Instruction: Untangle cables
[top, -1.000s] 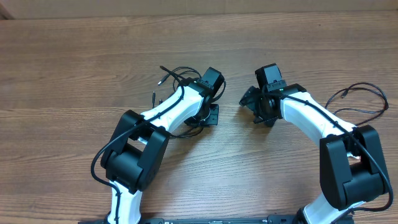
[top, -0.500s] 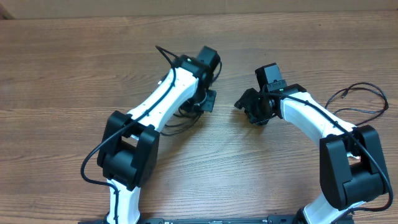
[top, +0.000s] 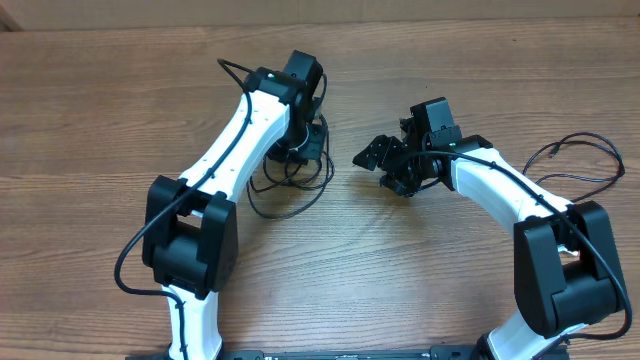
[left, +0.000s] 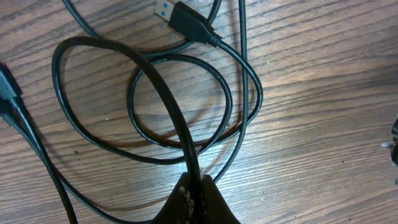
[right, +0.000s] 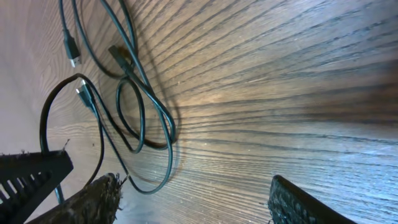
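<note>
The cables (top: 290, 183) are thin black cords lying in loose overlapping loops on the wooden table, under and just in front of my left gripper (top: 302, 148). In the left wrist view my left gripper (left: 198, 186) is shut on one black cable (left: 176, 115), which rises from the jaws into a wide loop. A USB plug with a blue insert (left: 183, 17) lies beyond the loops. My right gripper (top: 381, 165) hovers to the right of the loops, apart from them. Its jaws (right: 193, 200) stand open with only bare wood between them, and the cable loops (right: 168, 124) lie ahead.
Another thin black cable (top: 556, 150) lies at the right, beside the right arm's elbow. The left arm's white links (top: 225, 150) run diagonally over the table's left half. The table's far edge (top: 320, 22) runs along the top.
My left gripper has moved up and to the left with the cable in it, drawing the tangle out into wider loops. My right gripper has shifted left toward the loops.
</note>
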